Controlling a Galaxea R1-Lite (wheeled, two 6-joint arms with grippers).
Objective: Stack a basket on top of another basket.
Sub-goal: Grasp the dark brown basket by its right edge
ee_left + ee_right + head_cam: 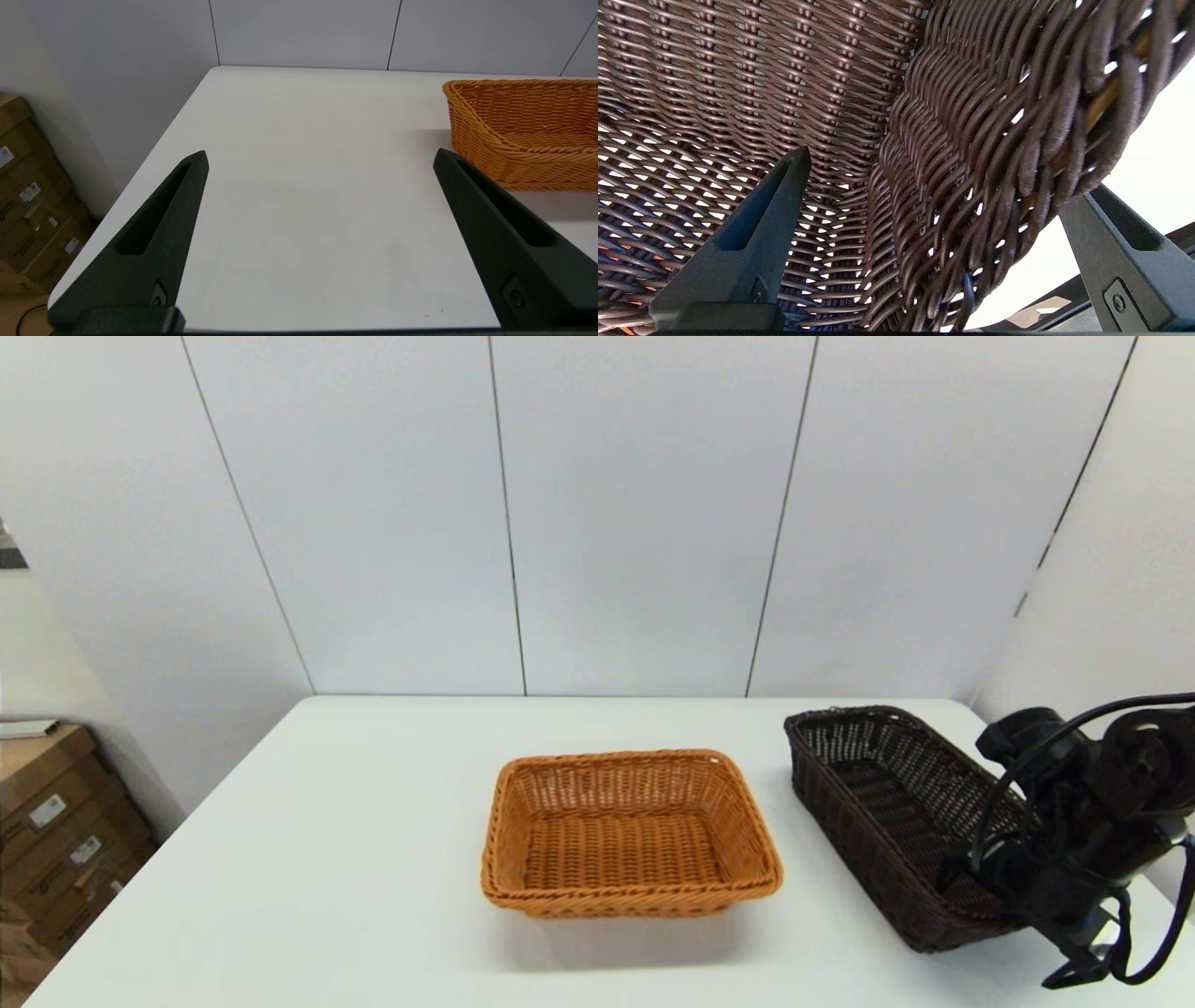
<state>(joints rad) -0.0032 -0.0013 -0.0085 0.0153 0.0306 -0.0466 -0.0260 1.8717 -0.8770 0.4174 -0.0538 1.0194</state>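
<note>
Two fingers of the right gripper straddled the dark basket's near wall, spread wide; the orange basket lay to its left, nearer than the idle, open left gripper

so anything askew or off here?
Only the dark basket: it sits skewed to the table edge beside the square-set orange basket. Right gripper straddles its wall, open. No damage visible.

The head camera looks down from high up at the white table. The left wrist camera sits low by its near-left corner; both see the orange basket. The right wrist camera looks into the dark basket from close above.
</note>
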